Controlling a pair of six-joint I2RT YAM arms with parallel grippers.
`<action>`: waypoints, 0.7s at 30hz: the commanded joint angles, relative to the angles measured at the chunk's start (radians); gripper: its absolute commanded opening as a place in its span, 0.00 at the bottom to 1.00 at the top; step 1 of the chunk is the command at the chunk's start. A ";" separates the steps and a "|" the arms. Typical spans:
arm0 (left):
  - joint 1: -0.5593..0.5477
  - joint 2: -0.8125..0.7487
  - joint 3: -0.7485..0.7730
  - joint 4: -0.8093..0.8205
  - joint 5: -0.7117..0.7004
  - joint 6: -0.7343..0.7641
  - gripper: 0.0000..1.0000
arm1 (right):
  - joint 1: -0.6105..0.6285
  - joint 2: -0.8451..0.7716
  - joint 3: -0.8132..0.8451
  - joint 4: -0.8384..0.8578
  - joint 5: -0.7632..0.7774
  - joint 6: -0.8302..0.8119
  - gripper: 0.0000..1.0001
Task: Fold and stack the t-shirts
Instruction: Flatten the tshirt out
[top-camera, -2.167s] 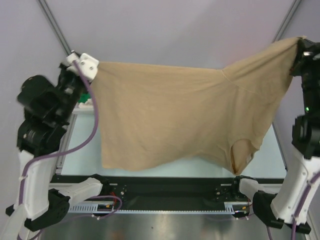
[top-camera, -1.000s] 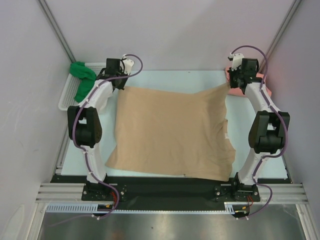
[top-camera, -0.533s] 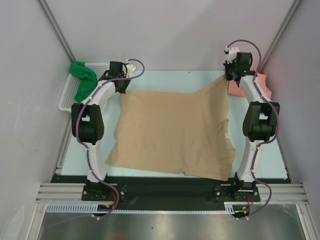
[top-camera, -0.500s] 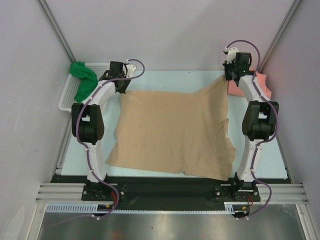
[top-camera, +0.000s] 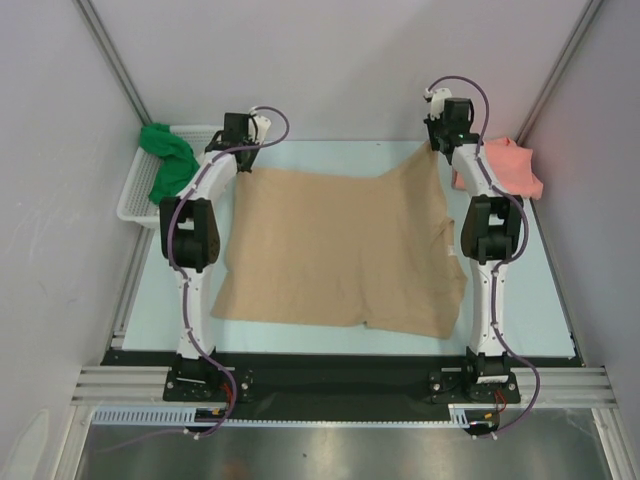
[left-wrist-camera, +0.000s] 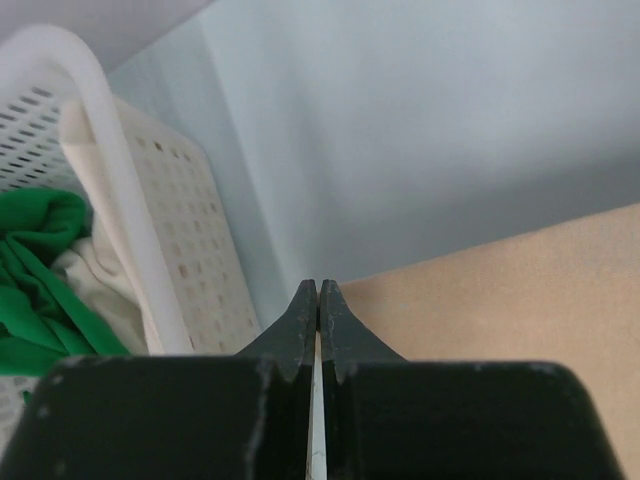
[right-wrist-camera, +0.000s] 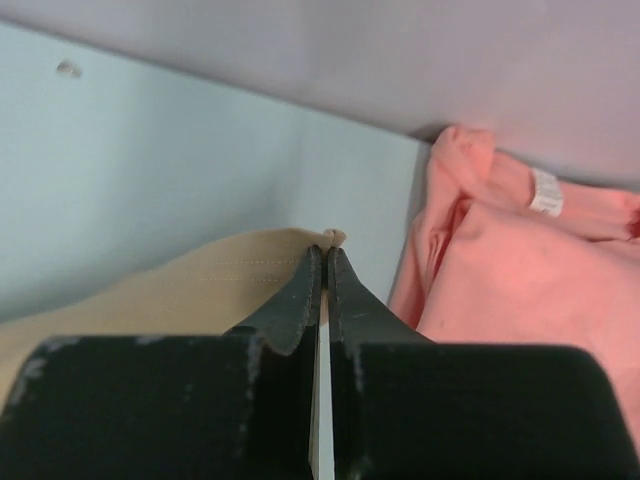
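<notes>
Plain tan shirt, plain salmon pink shirt, bright green shirt, white basket with a dotted hole pattern, pale mint desk.

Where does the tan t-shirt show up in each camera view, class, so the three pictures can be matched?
Top external: the tan t-shirt is spread over the middle of the picture.
Left wrist: lower right corner.
Right wrist: lower left corner.
Shared landmark: the pale table under the shirt.

Pincer pinched on tan t-shirt corner; green t-shirt in basket left.
</notes>
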 joint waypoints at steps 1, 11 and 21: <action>0.021 0.047 0.150 0.030 -0.052 -0.006 0.00 | -0.013 0.072 0.197 0.002 0.082 0.005 0.00; 0.002 -0.127 0.160 -0.041 0.035 -0.099 0.00 | -0.088 -0.085 0.138 -0.002 0.018 0.120 0.00; -0.113 -0.446 -0.035 -0.101 0.080 -0.072 0.00 | -0.157 -0.522 -0.272 0.077 -0.178 0.102 0.00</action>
